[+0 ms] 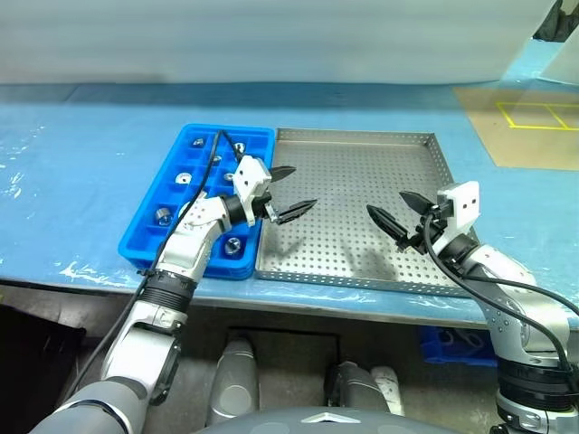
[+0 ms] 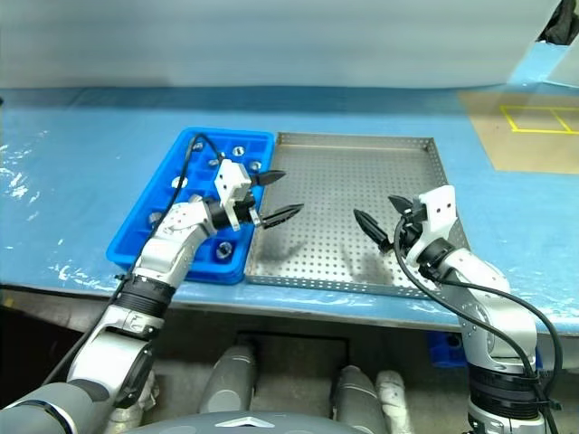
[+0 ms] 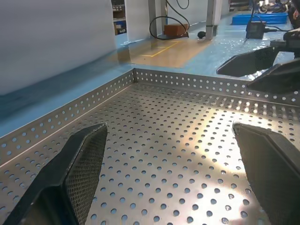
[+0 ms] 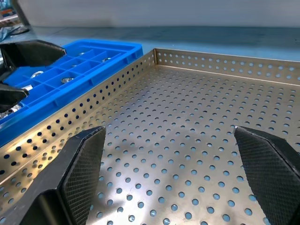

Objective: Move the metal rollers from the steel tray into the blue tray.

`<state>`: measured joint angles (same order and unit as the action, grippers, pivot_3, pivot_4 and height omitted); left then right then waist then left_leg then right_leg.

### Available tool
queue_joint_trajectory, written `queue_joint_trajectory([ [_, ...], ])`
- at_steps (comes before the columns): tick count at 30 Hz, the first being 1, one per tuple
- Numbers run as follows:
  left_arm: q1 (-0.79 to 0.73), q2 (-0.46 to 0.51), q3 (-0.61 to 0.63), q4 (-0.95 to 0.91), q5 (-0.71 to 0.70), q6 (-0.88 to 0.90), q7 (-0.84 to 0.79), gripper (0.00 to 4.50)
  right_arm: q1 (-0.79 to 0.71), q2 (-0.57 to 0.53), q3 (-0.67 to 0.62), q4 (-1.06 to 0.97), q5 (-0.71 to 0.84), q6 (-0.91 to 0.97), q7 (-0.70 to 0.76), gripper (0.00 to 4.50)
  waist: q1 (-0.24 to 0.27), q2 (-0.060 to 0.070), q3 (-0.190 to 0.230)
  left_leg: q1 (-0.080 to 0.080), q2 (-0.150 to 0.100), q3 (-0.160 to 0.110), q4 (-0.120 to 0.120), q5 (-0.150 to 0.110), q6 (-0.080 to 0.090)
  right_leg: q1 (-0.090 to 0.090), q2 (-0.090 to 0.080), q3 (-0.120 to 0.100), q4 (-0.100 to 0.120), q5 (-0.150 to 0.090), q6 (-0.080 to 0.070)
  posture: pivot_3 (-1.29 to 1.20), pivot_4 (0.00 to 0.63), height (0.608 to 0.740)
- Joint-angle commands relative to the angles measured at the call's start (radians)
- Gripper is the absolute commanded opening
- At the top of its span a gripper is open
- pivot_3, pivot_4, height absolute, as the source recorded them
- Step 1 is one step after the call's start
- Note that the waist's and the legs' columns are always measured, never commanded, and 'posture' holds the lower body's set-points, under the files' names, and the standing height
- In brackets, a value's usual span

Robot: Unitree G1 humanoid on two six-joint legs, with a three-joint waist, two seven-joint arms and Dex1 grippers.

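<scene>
My left tool (image 1: 291,193): fingers spread wide, holding nothing, over the left edge of the steel tray (image 1: 362,271).
My right tool (image 1: 399,213): fingers wide, nothing held, over the tray's right half.
Metal rollers (image 1: 185,178): sitting in compartments of the blue tray (image 1: 145,244).
Trays: side by side, touching, on my desk (image 1: 72,181).

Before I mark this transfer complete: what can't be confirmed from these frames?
- Near compartments of the blue tray: head views, covered by the left arm behind the open left gripper.
- Metal rollers: too small for a sure count.
- Steel tray floor under the open right gripper: partly hidden and shadowed.
- Right wrist view: blue tray cut off by the edge.
</scene>
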<state>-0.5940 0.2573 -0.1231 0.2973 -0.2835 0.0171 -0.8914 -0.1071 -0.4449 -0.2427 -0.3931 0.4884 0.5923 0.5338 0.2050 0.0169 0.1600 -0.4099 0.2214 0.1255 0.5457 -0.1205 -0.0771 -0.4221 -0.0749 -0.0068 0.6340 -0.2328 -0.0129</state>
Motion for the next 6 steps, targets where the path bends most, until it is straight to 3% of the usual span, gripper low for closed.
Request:
queue_joint_trajectory([
  [1, 0.002, 0.002, 0.015, -0.032, 0.002, -0.023, 0.002, 4.50, -0.007, 0.003, 0.015, -0.013, -0.002, -0.036, 0.000, 4.48, -0.001, 0.000, 0.000, 0.000, 0.000, 0.000, 0.000, 0.000, 0.000, 0.000, 0.000, 0.000, 0.000, 0.000, -0.001, 0.18, 0.150, 0.740],
  [6, 0.033, 0.001, 0.015, -0.064, -0.001, -0.009, 0.008, 4.50, -0.020, -0.004, 0.029, 0.006, -0.006, -0.039, -0.005, 4.48, -0.001, 0.000, 0.000, -0.002, 0.000, 0.000, 0.000, -0.001, 0.002, 0.000, -0.001, -0.001, -0.003, 0.001, -0.001, 0.18, 0.150, 0.740],
])
